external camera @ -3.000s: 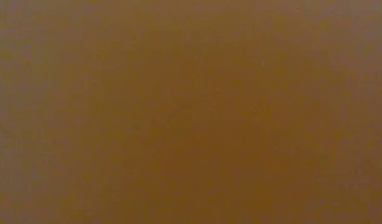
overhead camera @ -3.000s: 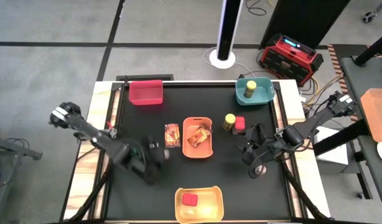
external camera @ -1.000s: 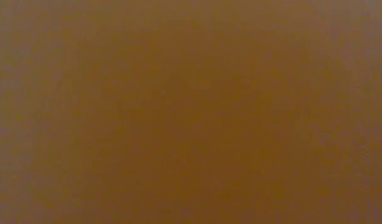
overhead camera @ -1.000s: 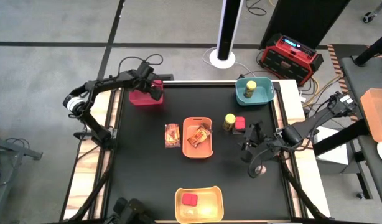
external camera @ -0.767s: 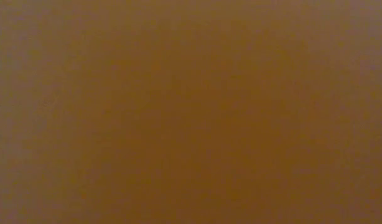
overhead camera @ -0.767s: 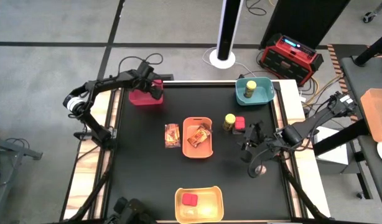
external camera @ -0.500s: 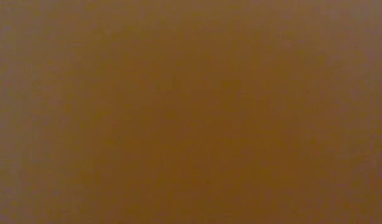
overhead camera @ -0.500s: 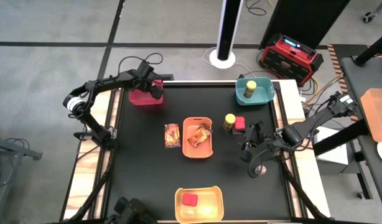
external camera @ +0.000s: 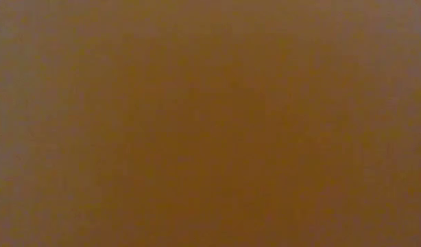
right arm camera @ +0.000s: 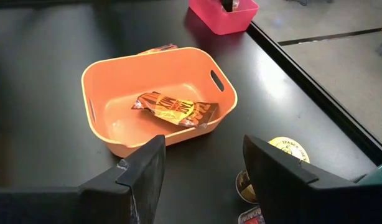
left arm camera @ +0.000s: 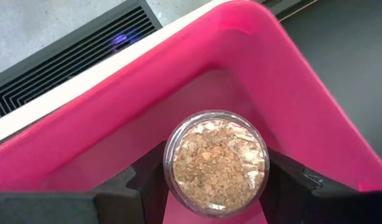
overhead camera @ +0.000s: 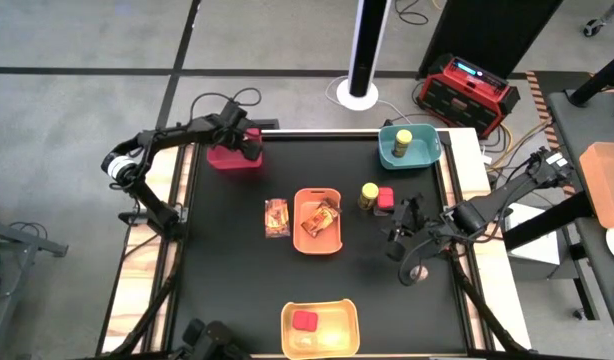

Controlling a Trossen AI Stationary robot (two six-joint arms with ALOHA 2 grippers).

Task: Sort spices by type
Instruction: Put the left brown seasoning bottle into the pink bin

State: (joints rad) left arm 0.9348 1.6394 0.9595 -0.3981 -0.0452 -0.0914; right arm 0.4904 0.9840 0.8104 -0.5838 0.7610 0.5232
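Over the red bin at the far left corner of the counter, the left gripper hangs with its jaws pinching a tiny jar of brownish flakes; the left wrist view looks straight at the jar's clear round end, with the bin's pink-red wall rising behind it. Taking the orange bin at the counter's middle as the landmark: one printed packet lies inside it, and a second packet lies flat on the counter just beside its left wall. Just to the right of the orange bin a yellow-lidded jar stands upright with a red cube box touching it on the far side from the bin. Farther right of the orange bin the right gripper hovers low over the counter, its jaws spread and holding nothing, as the right wrist view shows. Beyond and to the right of the orange bin, the teal bin holds another yellow-lidded jar. On the near side of the orange bin, at the counter's front edge, the yellow bin holds a second red cube box. The low view shows only a flat orange-brown blur.
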